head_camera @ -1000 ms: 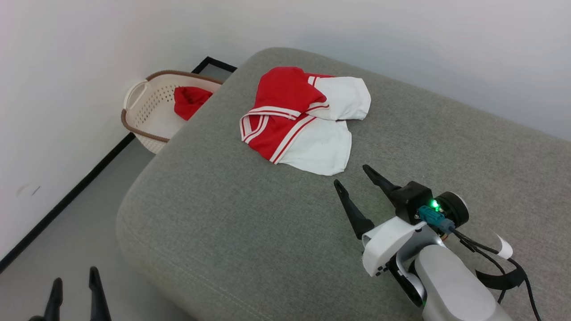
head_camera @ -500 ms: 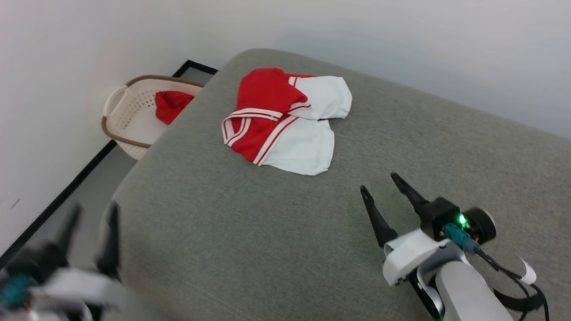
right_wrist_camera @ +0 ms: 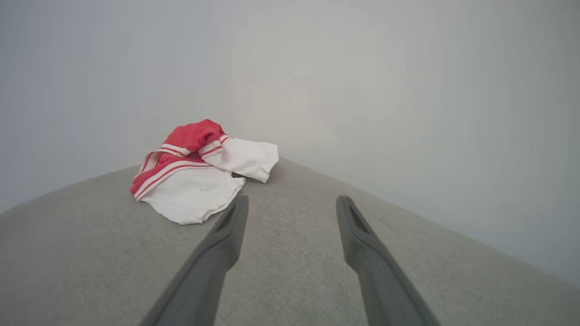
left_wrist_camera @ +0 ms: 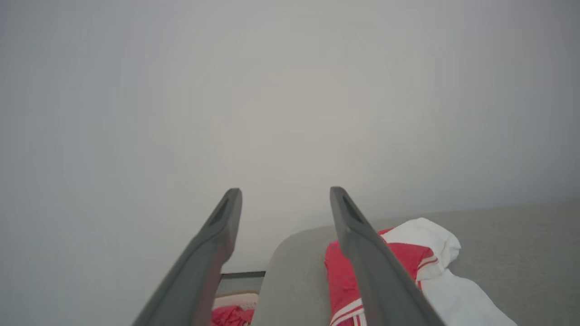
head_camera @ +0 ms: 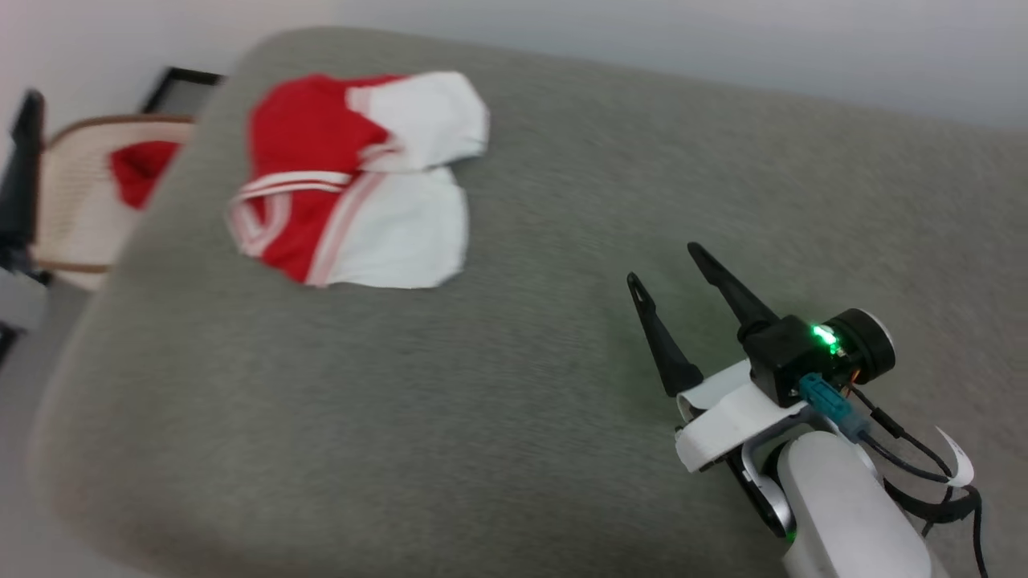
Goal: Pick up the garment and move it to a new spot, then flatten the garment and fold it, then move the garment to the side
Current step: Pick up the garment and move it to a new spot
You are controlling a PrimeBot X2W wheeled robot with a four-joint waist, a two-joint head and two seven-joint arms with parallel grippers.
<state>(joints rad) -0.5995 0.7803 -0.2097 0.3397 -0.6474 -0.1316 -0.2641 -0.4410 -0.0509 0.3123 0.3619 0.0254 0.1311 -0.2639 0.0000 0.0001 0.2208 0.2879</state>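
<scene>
Raised since a second ago, the left gripper [left_wrist_camera: 284,195] hangs spread left of the garment [head_camera: 305,152], crumpled on the grey cushion [head_camera: 482,417]; the right gripper [head_camera: 665,262], equally spread, waits well apart from it, likely readying a pickup.

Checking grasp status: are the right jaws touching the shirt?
No, the right gripper, jaws open, is short of the garment, with grey cushion between them.
</scene>
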